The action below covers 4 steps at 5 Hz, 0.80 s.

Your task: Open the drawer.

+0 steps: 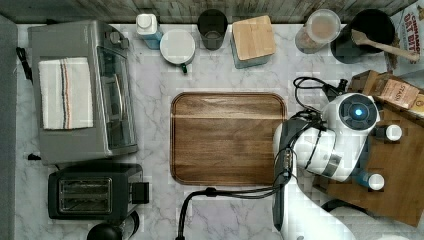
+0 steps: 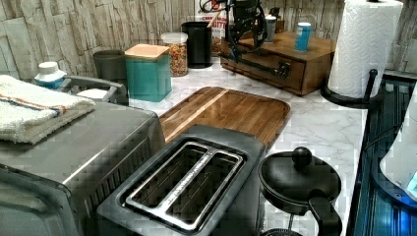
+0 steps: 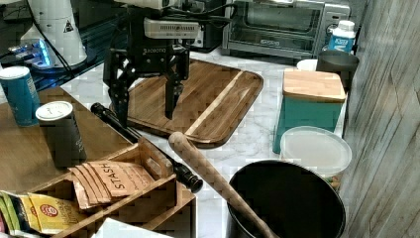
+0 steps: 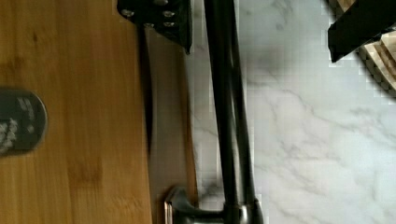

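"STASH" is read on tea packets (image 3: 116,182) beside the drawer (image 2: 260,66). Its bar handle (image 3: 143,144) runs along the drawer's (image 3: 218,99) front, straddled by the spread gripper (image 3: 147,110).

You can read "STASH" on the tea packets (image 3: 115,184) standing in the wooden caddy in the right view; the same word shows faintly on the packet (image 1: 398,93) in the top view. The cereal box (image 1: 411,31) at the top view's right edge carries "OAT BITES", with a first word above it cut off. A maker's name is printed on the gripper (image 3: 146,110) body in the right view, but you cannot make out its letters with certainty.
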{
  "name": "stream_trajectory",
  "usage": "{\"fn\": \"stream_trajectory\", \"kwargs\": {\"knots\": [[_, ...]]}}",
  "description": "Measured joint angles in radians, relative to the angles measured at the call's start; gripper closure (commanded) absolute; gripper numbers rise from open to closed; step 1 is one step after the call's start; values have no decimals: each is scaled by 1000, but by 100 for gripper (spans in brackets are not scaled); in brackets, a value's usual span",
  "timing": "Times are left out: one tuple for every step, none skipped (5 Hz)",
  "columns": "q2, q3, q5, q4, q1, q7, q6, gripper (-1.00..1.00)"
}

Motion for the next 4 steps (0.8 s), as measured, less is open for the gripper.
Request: {"fn": "stream_trajectory", "kwargs": {"knots": [[3,-16,-19,-2,18,0,11,-100],[14,-20,-12,-4,19,0,68,-100],[37,-20,-14,-4,19,0,159,-100],[71,-18,-1,-2,21,0,180,-100]]}}
